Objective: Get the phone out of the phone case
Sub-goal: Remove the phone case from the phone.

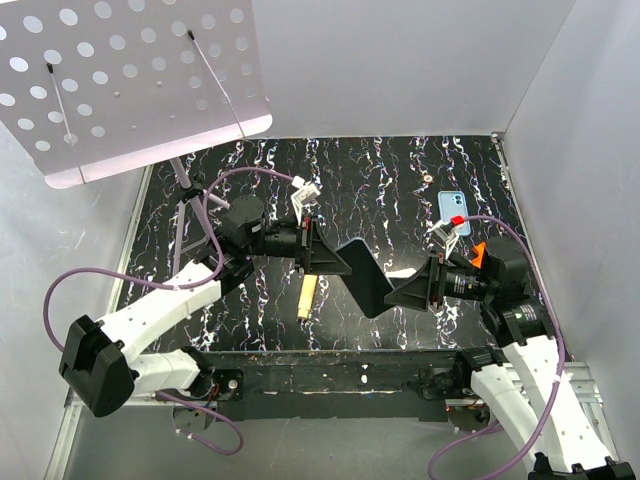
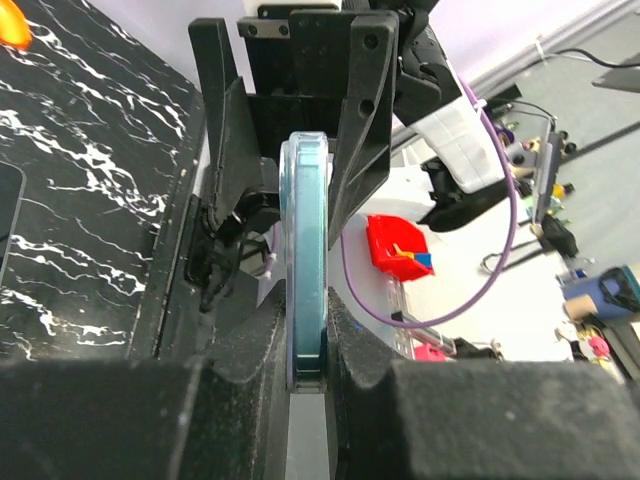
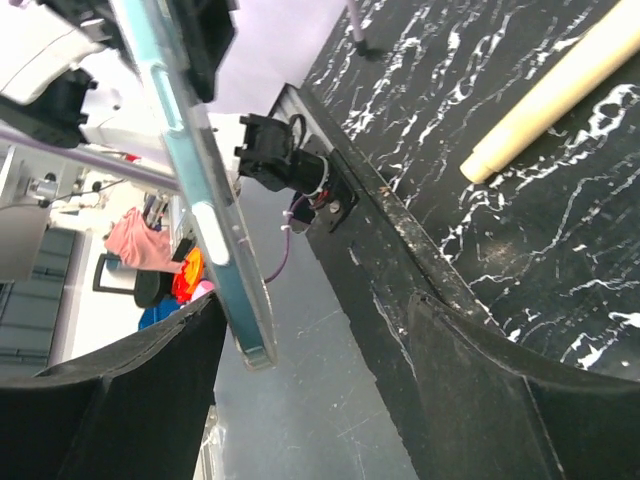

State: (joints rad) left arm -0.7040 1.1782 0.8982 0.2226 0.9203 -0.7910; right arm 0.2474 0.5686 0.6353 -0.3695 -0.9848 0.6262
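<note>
Phone case [image 2: 305, 250] sits clamped in left gripper [image 2: 305, 350], flanked by spread right gripper [image 3: 320, 320].

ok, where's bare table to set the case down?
Bare: far middle of the table, between left gripper and blue phone; also the near strip right of the wooden stick. Crowded: centre, phone case spanning to the right gripper.

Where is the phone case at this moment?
In the left wrist view the phone case stands edge-on, clamped in the left tool, over the table; its far end lies between the open fingers of the right tool.
</note>
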